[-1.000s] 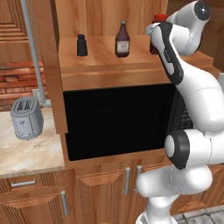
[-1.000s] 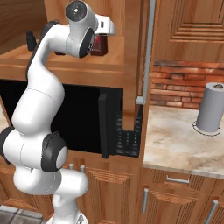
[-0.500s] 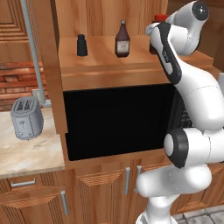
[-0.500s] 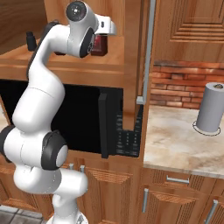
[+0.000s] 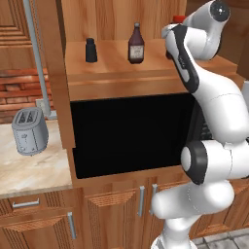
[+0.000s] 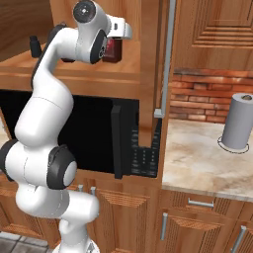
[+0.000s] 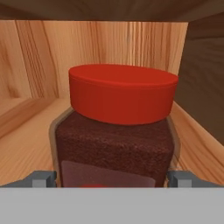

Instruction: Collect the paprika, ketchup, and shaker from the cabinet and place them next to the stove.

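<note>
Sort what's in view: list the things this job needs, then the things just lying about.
Job: paprika, ketchup, shaker, cabinet, open end effector straddling the paprika.
Lying about: toaster, paper towel roll.

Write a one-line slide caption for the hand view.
Open hand straddling the squarish dark red-brown jar with a bright red cap on the light-brown wooden cabinet shelf.

- Light-brown wooden plank shelf (image 5: 112,68) of the cabinet, above a large black microwave.
- Small all-black cylindrical shaker (image 5: 91,50) stands upright towards its left.
- Dark red ketchup bottle (image 5: 136,44) with pale label stands beside it, apart.
- Squarish red-capped paprika jar (image 7: 116,131) stands at the right end.
</note>
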